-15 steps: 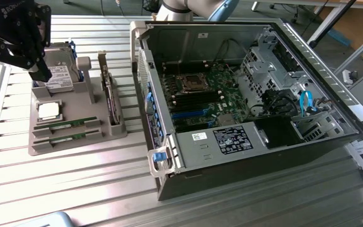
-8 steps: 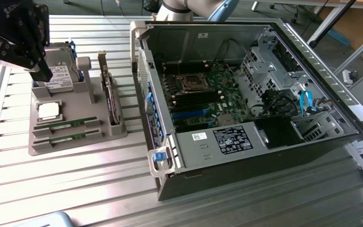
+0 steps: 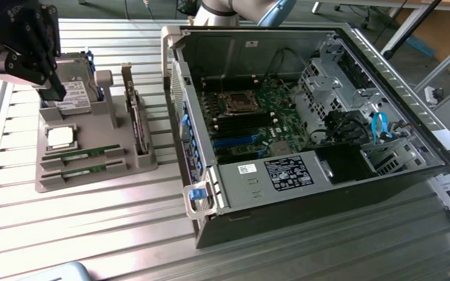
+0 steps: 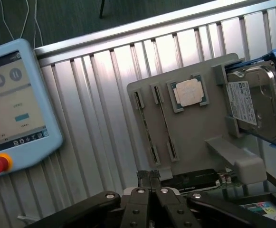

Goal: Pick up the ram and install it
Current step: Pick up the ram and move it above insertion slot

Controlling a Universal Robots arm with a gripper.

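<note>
As its jaws press together empty, the gripper (image 4: 149,177) hovers above the tray (image 4: 195,137)

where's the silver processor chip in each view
Exterior view: processor chip on the grey tray at the exterior view's left, between the hard drive and the ram sticks.
Wrist view: processor chip in its square recess, between the hard drive and the ram sticks.
Shared landmark: the hard drive.
</note>
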